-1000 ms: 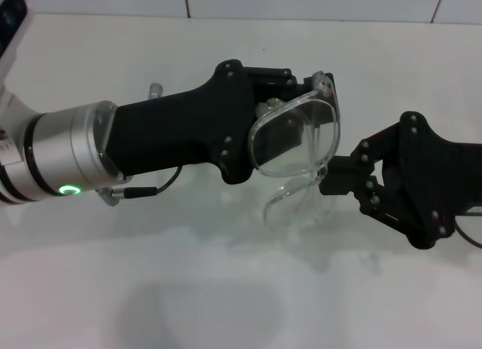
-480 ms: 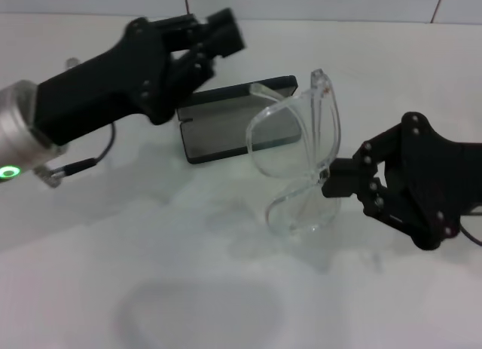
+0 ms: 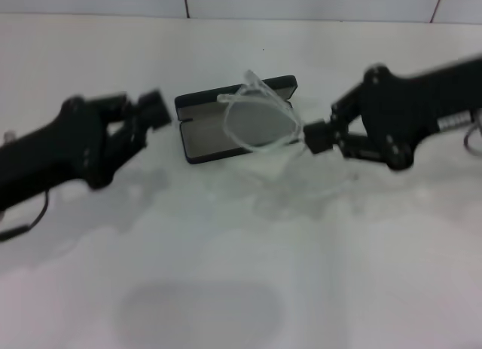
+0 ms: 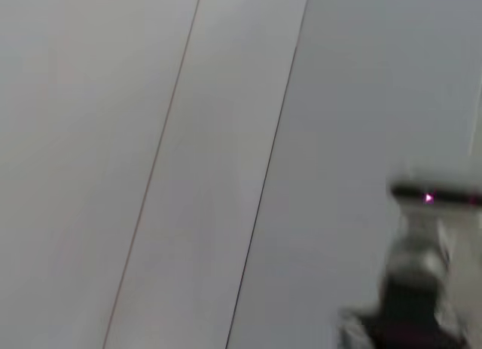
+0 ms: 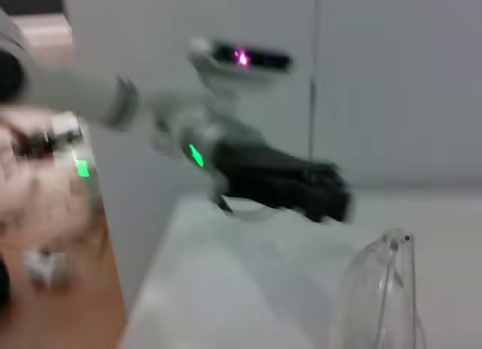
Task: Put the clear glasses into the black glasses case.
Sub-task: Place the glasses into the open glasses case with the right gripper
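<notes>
Holding the clear glasses (image 3: 260,119) above the open black glasses case (image 3: 203,134), right hand (image 3: 310,136); left hand (image 3: 154,111) beside it, grip unclear.

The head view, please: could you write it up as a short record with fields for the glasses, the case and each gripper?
clear glasses: held at the bridge by the right gripper, above the case
black glasses case: open on the table, grey lining showing
right gripper: shut on the glasses, beside the case
left gripper: beside the case, holding nothing
</notes>
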Robot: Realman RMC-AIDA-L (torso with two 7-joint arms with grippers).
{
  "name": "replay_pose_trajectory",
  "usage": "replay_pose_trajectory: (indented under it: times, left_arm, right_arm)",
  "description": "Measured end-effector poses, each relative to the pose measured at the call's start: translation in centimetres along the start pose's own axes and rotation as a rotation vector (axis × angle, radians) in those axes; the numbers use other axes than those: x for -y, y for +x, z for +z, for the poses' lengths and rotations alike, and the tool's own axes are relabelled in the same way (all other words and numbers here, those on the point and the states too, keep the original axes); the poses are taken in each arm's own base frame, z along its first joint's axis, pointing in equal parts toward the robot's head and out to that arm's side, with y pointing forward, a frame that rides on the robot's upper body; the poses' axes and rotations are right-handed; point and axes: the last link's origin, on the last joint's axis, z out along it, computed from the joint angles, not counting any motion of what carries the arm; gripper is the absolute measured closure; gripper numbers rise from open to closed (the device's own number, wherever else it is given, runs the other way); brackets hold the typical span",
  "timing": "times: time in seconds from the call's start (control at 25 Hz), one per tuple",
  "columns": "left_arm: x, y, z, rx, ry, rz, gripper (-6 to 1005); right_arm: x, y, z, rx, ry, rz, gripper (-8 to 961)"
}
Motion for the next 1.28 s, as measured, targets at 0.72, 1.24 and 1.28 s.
replay_pose_trajectory:
  times: [0.72, 1.24, 1.28]
  left_arm:
    - [-1.9, -3.3, -4.2, 0.157, 0.062, 0.063, 855]
    - [-1.8, -3.4, -3.7, 0.154, 0.057, 0.064, 855]
    - [-1.7, -3.4, -3.7, 0.153, 0.056, 0.064, 855]
  right_arm:
    - [7.0, -6.3, 9.6, -0.908, 0.029, -0.07, 916]
    - [6.6, -4.7, 10.5, -0.896, 0.056, -0.347, 913]
    - [6.5, -4.5, 10.5, -0.888, 0.049, -0.375, 912]
